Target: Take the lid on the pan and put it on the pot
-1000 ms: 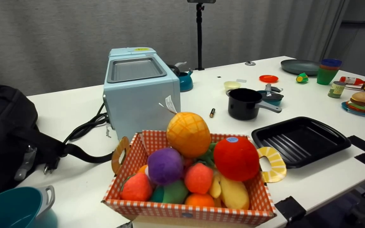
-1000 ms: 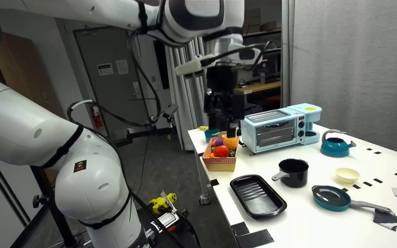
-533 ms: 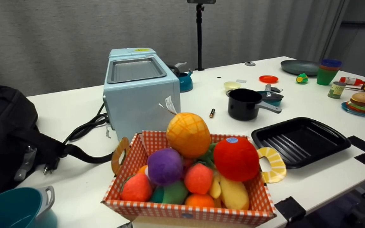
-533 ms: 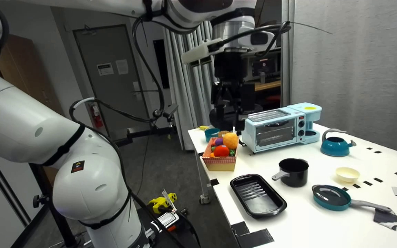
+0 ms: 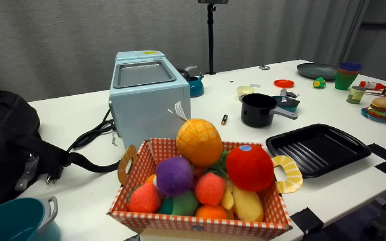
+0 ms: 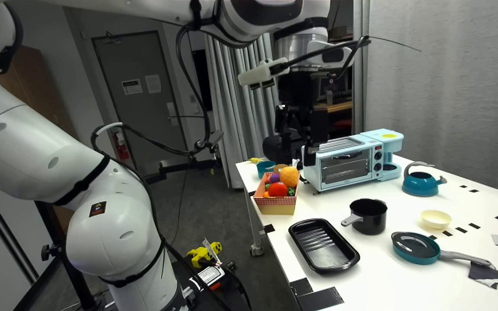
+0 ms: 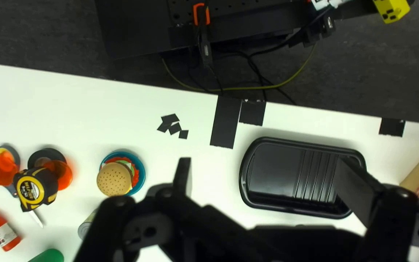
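Note:
The black round pot (image 6: 368,218) with a grey side handle stands uncovered on the table; it also shows in an exterior view (image 5: 257,112). Beside it is a small teal pan (image 6: 424,259) with a grey handle. A dark round disc that looks like the lid (image 6: 413,245) lies on it, slightly off centre. A wider, flat dark-grey pan (image 5: 317,71) lies at the table's far end; no lid shows on it. My gripper (image 6: 299,153) is high above the table, apart from these things. In the wrist view the gripper (image 7: 263,160) is wide open and empty.
The black ridged grill pan (image 7: 289,171) is below my gripper. A fruit basket (image 6: 276,208), a light-blue toaster oven (image 6: 344,168), a teal kettle (image 6: 420,185) and a pale yellow bowl (image 6: 435,219) stand around. A toy burger (image 7: 115,179) sits near the table edge.
My gripper has moved to the right in the exterior view, toward the toaster oven, rising at first and then dropping slightly. The pot, pan and lid have not moved.

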